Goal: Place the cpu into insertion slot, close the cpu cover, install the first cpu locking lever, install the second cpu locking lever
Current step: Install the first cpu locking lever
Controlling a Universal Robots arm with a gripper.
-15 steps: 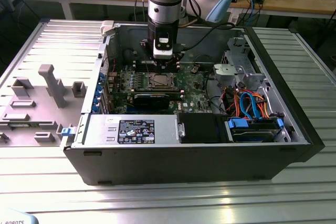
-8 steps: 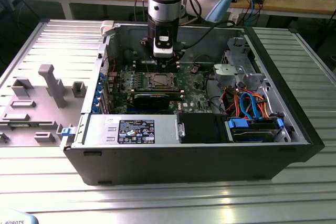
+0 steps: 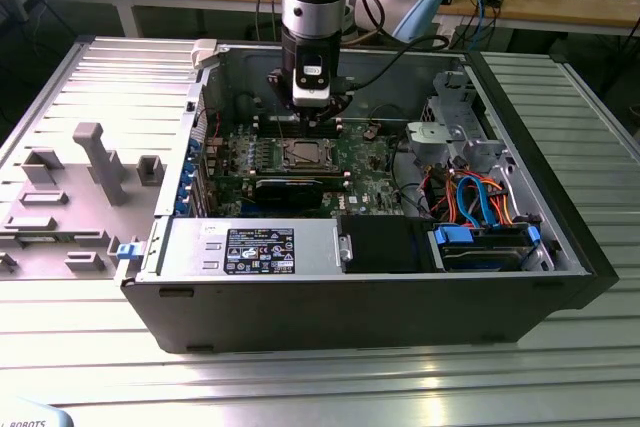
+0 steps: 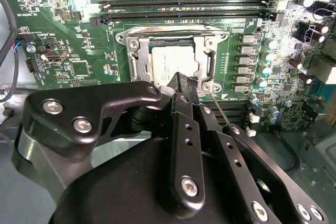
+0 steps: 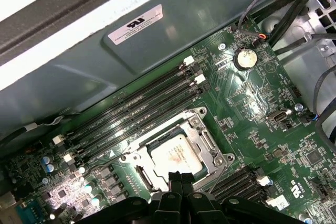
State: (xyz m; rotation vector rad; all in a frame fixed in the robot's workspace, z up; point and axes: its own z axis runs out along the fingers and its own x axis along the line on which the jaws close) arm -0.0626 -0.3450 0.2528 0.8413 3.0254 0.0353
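The cpu (image 4: 167,62) (image 5: 175,156), a silver-grey square, lies flat in the insertion slot (image 3: 305,154) on the green motherboard. The cpu cover (image 4: 133,70) (image 5: 208,142), a silver frame, lies down around it with the chip showing through its window. My gripper (image 3: 319,119) (image 4: 181,81) (image 5: 179,177) hangs just above the socket's edge, black fingers pressed together with nothing between them. A thin metal lever rod (image 4: 222,113) slants away from the socket corner close to the fingertips.
Long black memory slots (image 4: 184,4) (image 5: 137,109) run beside the socket. A black graphics card (image 3: 290,190), the power supply (image 3: 250,247) and a drive bay with orange and blue cables (image 3: 480,209) crowd the case. The grey tray with raised holders lies at the exterior view's left.
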